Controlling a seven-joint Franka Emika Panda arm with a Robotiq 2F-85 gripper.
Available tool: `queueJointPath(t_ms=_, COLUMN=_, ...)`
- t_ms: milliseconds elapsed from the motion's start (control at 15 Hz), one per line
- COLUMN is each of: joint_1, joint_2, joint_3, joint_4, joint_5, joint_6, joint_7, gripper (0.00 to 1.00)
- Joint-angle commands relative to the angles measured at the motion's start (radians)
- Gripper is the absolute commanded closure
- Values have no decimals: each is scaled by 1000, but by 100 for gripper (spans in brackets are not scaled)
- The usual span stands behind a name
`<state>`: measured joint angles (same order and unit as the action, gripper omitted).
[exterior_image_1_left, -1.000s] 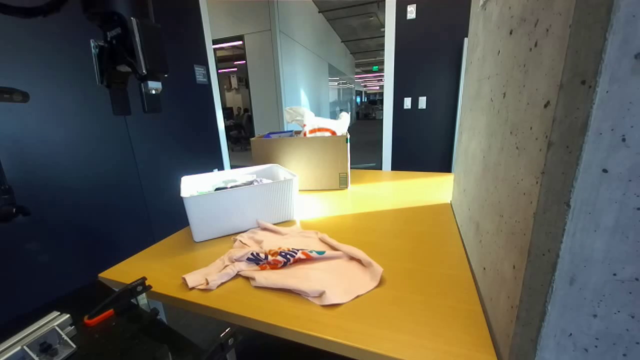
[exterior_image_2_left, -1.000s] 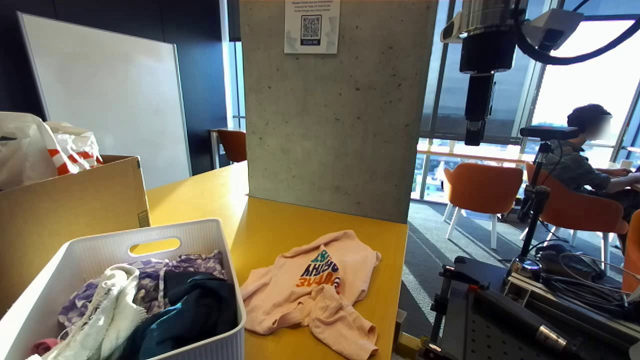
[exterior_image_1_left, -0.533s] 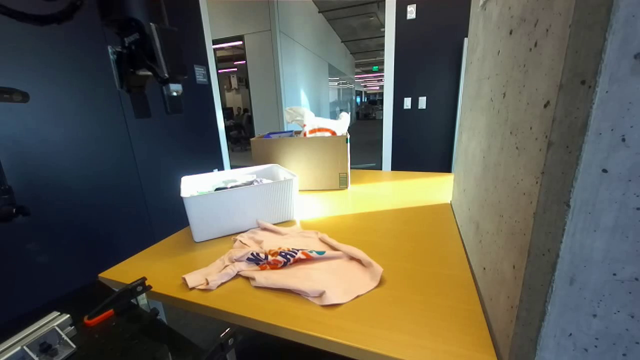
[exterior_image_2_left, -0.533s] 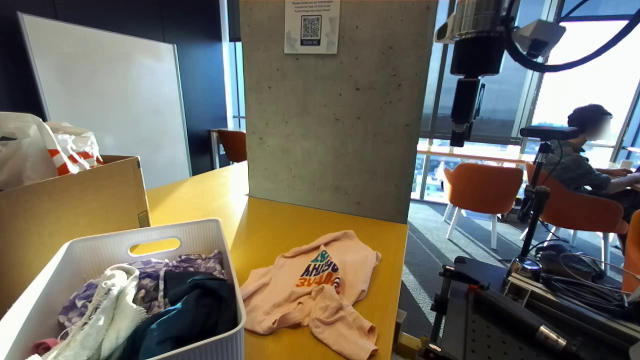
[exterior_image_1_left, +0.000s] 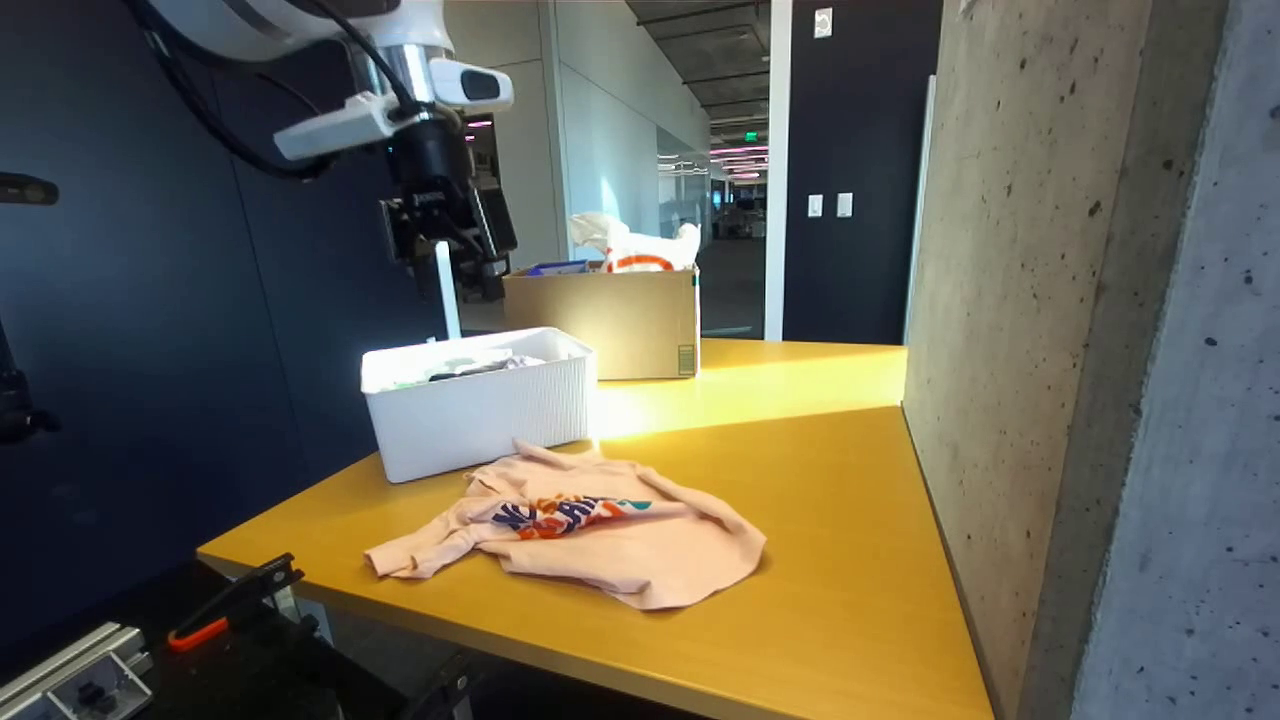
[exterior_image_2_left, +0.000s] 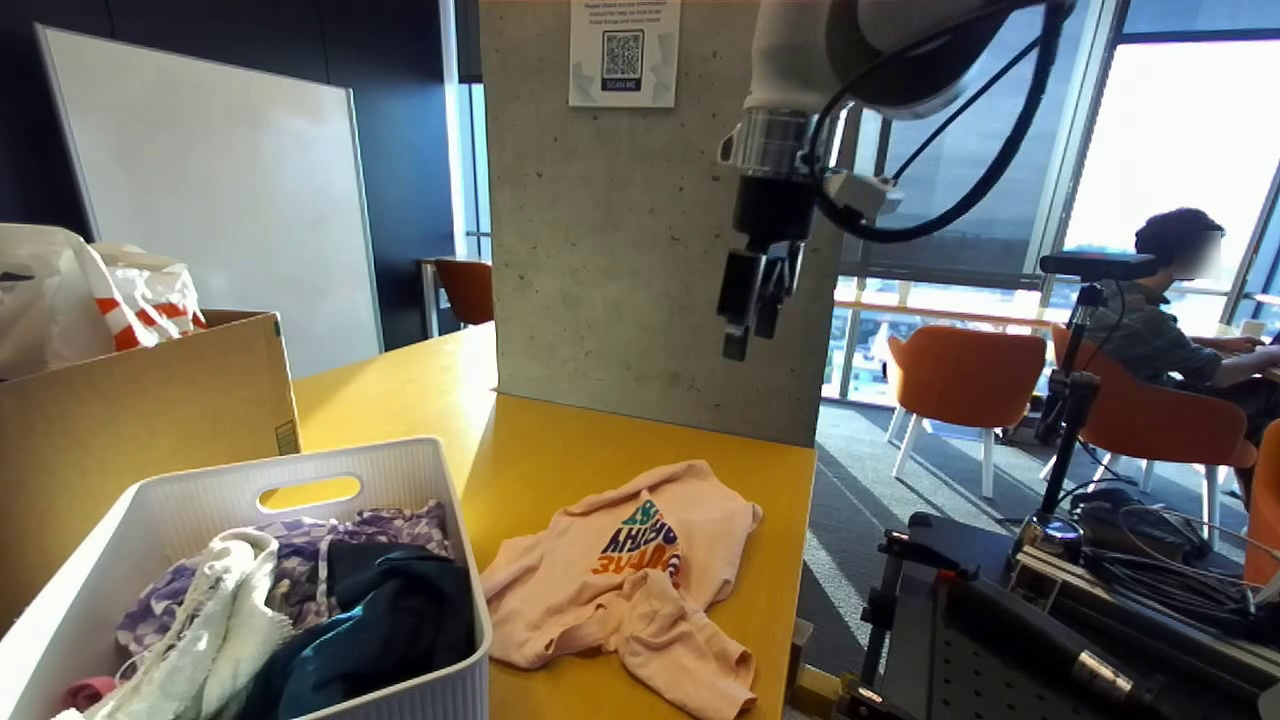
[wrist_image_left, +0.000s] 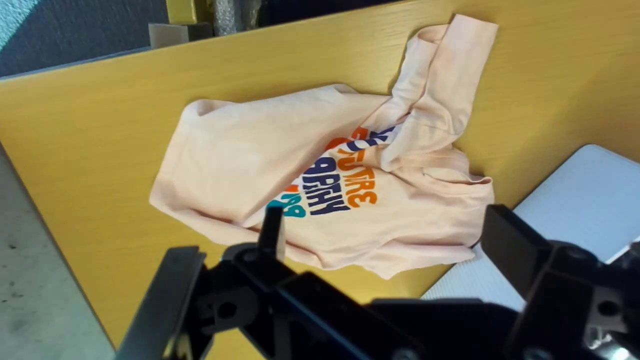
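A pale peach shirt with orange, navy and teal lettering lies crumpled on the yellow table in both exterior views. One sleeve is folded out to the side. My gripper is open and empty, high above the table; it also shows in an exterior view. In the wrist view the shirt lies below and beyond the wide-apart fingers, not touched. A white ribbed bin stands beside the shirt. It holds purple patterned, white and dark teal clothes. Part of the bin shows beyond the right finger.
A cardboard box with white plastic bags stands behind the bin. A concrete pillar borders the table. A clamp with an orange handle sits near the table's corner. A person sits in the background.
The arm and open gripper have moved sideways over the table, rightward in one exterior view and leftward and down in another. The shirt, bin and box have not moved.
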<state>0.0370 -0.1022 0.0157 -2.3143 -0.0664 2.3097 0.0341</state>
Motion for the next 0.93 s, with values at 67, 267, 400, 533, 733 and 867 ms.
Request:
queueJointPath(t_ms=67, joint_1=29, joint_2=299, joint_3=37, joint_4=229, joint_5=59, joint_6=-24, joint_7=-52, gripper=0)
queueJointPath(t_ms=267, joint_1=25, joint_2=459, joint_3=58, joint_4=350, joint_5=92, joint_6=-53, joint_7=-91, gripper=0)
queueJointPath(t_ms=400, joint_1=26, joint_2=527, joint_3=57, joint_4=405, joint_5=75, joint_6=-66, joint_7=-92, gripper=0)
queueJointPath(t_ms=533, joint_1=35, joint_2=492, joint_3=49, joint_4=336, joint_5=59, joint_6=-12, joint_7=-54, gripper=0)
queueJointPath(t_ms=733, joint_1=35, joint_2=495, joint_3=49, joint_4=334, joint_5=59, joint_6=-10, joint_7=-52, gripper=0)
queueJointPath(t_ms=867, joint_1=22, joint_2=496, joint_3=53, joint_4=371, joint_5=67, joint_6=-42, joint_7=-88, gripper=0)
